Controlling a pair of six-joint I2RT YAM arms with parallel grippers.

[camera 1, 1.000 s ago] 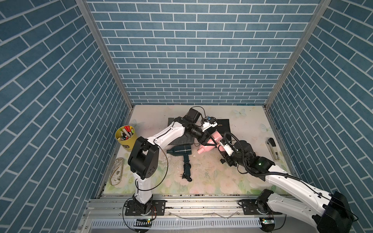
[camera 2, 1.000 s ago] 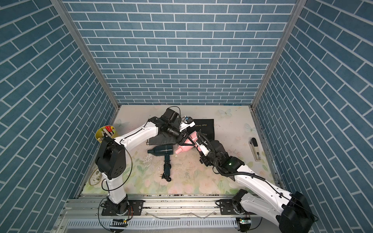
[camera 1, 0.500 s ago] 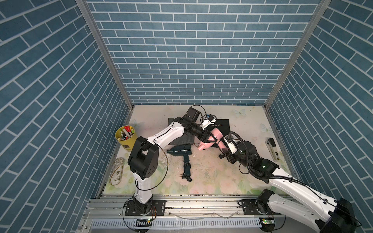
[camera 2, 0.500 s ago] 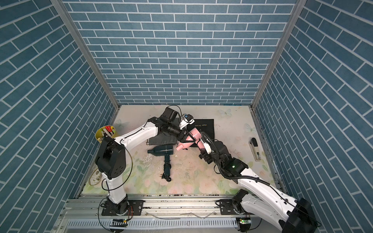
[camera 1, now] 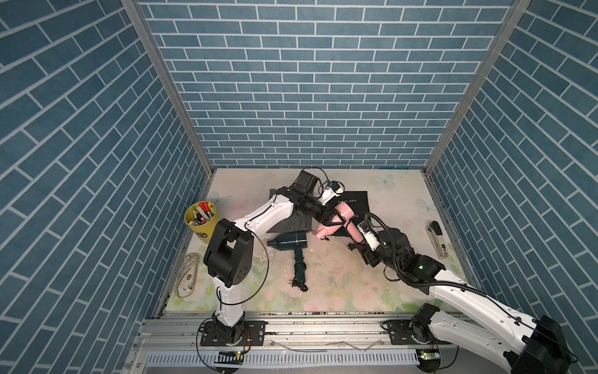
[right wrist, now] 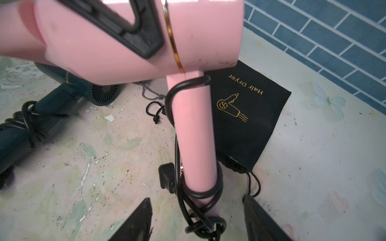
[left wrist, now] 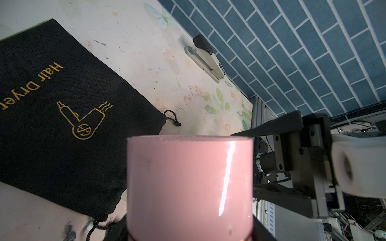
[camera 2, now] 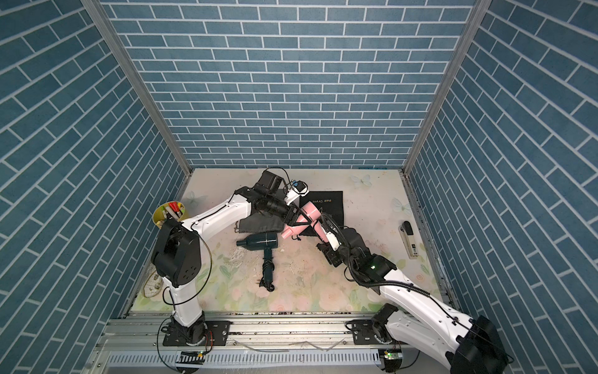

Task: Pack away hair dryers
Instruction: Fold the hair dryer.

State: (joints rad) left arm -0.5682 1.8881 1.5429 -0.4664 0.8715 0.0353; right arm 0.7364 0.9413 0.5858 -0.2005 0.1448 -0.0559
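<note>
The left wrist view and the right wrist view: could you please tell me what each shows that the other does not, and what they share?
Only the left wrist view shows the stapler. Only the right wrist view shows the teal hair dryer lying on the table. Both show the pink hair dryer and the black pouch with gold print.

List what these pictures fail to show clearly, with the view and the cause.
Grey pouch: both top views, mostly under the left arm.
Teal hair dryer: right wrist view, cut by the edge, partly behind the pink hair dryer.
Stapler label: both top views, too small.
</note>
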